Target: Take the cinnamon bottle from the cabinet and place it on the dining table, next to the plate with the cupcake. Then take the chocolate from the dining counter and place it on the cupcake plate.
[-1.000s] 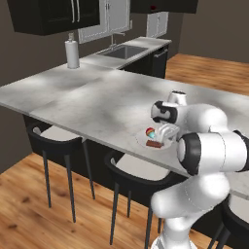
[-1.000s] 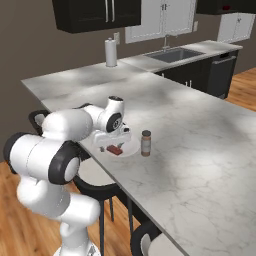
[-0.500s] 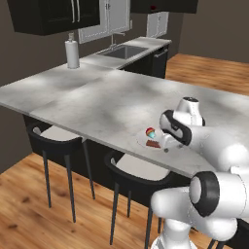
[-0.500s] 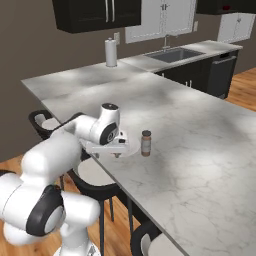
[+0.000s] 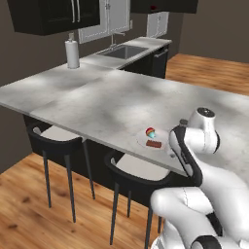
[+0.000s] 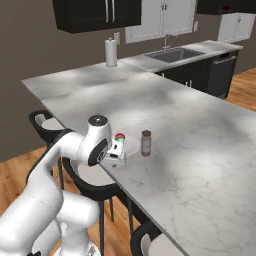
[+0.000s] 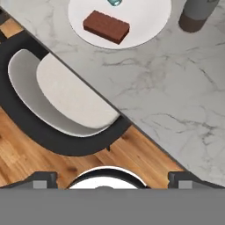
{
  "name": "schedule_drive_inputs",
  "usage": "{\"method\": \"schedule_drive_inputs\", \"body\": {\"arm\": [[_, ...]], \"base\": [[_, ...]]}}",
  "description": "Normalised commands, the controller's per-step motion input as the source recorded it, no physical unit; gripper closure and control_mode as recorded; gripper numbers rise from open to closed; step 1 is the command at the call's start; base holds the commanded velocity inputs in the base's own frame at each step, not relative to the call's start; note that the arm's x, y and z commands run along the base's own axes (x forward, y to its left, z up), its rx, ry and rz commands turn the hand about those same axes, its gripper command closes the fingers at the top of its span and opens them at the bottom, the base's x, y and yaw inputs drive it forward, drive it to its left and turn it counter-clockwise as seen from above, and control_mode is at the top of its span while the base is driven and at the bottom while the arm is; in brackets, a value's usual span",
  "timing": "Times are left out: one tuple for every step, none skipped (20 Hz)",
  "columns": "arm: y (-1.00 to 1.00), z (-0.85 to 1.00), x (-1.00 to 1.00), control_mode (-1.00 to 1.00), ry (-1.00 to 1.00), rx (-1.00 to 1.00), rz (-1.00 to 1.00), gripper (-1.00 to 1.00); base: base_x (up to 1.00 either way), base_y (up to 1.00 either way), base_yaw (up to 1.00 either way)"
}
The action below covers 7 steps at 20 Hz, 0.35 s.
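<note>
Backing away from the plate (image 7: 132, 26), the gripper (image 6: 118, 152) hangs wide open, holding nothing, above the tabletop (image 6: 200, 150) edge; chocolate (image 7: 106, 26) lies on the plate beside the cupcake (image 5: 151, 132), cinnamon bottle (image 6: 146, 143) just beside.

No readable text, label or number anywhere.

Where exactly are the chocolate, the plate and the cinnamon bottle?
chocolate (image 7: 106, 26), hand view, top face of the bar.
plate (image 7: 149, 19), hand view, bare white part right of the bar.
cinnamon bottle (image 6: 146, 145), right base view, middle of its body.
</note>
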Motion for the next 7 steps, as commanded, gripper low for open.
{"method": "schedule_drive_inputs", "body": {"arm": [[0.00, 0.06, -0.62, -1.00, -0.21, 0.00, -0.31, -1.00], [0.00, 0.05, -0.61, -1.00, -0.21, -0.01, -0.31, -1.00], [0.00, 0.06, -0.61, -1.00, -0.21, -0.01, -0.30, -1.00], [0.00, 0.06, -0.60, -1.00, -0.21, -0.01, -0.29, -1.00], [0.00, 0.08, -0.57, -1.00, -0.20, 0.00, -0.27, -1.00], [0.00, 0.10, -0.56, -1.00, -0.20, 0.00, -0.26, -1.00], [0.00, 0.13, -0.51, -1.00, -0.19, -0.01, -0.23, -1.00]], "base": [[0.00, 0.00, 0.00], [0.00, 0.00, 0.00], [0.00, 0.00, 0.00], [0.00, 0.00, 0.00], [0.00, 0.00, 0.00], [0.00, 0.00, 0.00], [0.00, 0.00, 0.00]]}}
